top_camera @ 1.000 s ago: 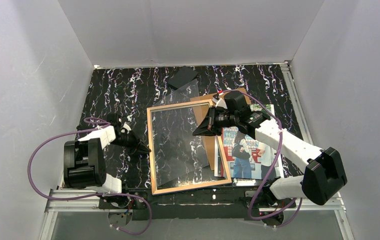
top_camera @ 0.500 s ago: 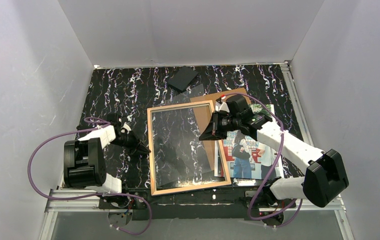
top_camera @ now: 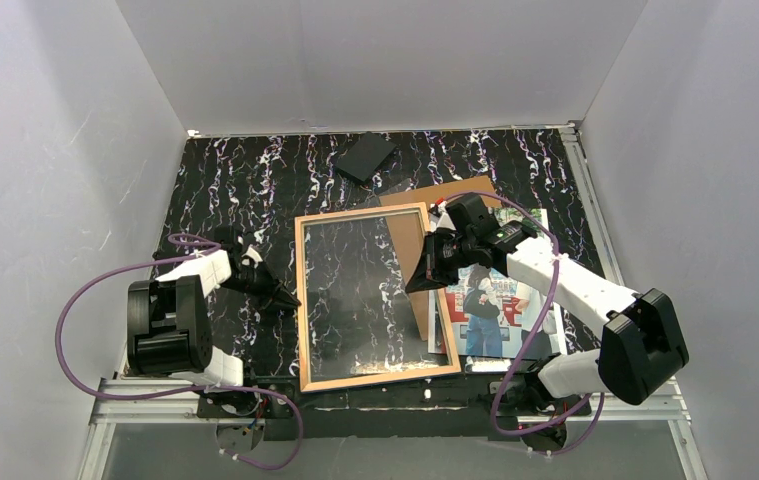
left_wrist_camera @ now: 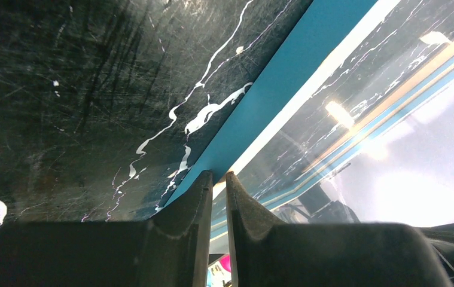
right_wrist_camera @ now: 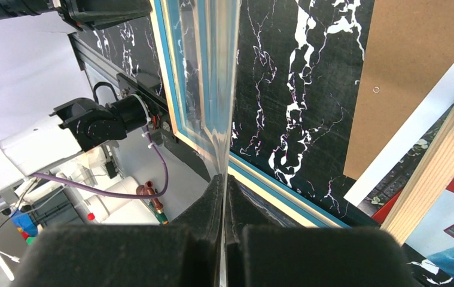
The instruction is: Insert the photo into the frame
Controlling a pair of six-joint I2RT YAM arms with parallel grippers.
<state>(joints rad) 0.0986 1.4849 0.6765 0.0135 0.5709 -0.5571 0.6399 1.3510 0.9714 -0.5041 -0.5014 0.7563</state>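
Observation:
The frame [top_camera: 375, 376] lies in the middle of the table with its tan wood face up. Its blue face [left_wrist_camera: 284, 78] shows in the left wrist view. My left gripper [top_camera: 293, 300] [left_wrist_camera: 219, 175] is shut on the frame's left rail. My right gripper [top_camera: 415, 283] [right_wrist_camera: 225, 177] is shut on the right edge of the clear glass pane [top_camera: 365, 290] [right_wrist_camera: 221, 89], which sits tilted inside the frame. The photo [top_camera: 500, 300] [right_wrist_camera: 451, 233] lies picture side up to the right, partly under the frame's right rail and my right arm.
A plain brown backing board [top_camera: 455, 192] [right_wrist_camera: 416, 72] lies beyond the frame's far right corner, under the photo's far end. A small black slab [top_camera: 365, 157] rests near the back wall. White walls close off the table on three sides.
My right gripper has moved nearer and slightly right with the pane. The pane's far edge, which stuck out past the frame's far rail, has dropped. The left arm has not moved.

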